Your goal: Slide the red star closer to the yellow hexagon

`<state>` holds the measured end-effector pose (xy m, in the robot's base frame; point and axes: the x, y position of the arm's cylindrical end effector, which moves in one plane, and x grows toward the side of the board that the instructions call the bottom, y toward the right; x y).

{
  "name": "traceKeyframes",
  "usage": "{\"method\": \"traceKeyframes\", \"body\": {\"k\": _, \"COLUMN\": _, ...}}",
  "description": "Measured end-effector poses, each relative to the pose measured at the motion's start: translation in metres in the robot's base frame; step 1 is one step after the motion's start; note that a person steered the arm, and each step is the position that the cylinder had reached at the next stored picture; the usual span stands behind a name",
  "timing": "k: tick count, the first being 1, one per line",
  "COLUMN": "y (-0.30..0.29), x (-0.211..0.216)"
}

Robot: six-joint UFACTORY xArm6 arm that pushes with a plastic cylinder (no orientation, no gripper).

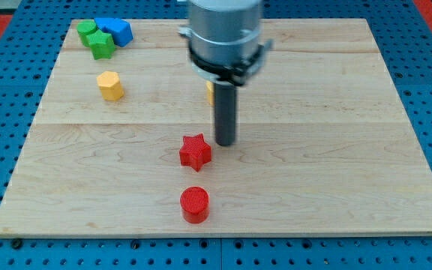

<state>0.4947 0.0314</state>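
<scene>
The red star (195, 151) lies near the middle of the wooden board, a little below centre. The yellow hexagon (110, 85) sits toward the view's upper left, well apart from the star. My tip (226, 142) is just to the right of the star and slightly above it, close to it; I cannot tell whether it touches. The rod rises from there to the grey arm body at the view's top.
A red cylinder (195, 204) lies below the star. Two green blocks (96, 39) and a blue block (115, 31) cluster at the upper left corner. A yellow block (210, 91) is mostly hidden behind the rod. The wooden board (336, 150) sits on a blue pegboard.
</scene>
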Motion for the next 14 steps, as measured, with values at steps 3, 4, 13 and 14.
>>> {"method": "traceKeyframes", "body": {"k": 3, "y": -0.056, "x": 0.035}}
{"method": "traceKeyframes", "body": {"k": 4, "y": -0.080, "x": 0.024}}
{"method": "traceKeyframes", "body": {"k": 13, "y": -0.119, "x": -0.039}}
{"method": "traceKeyframes", "body": {"k": 14, "y": -0.085, "x": -0.039}}
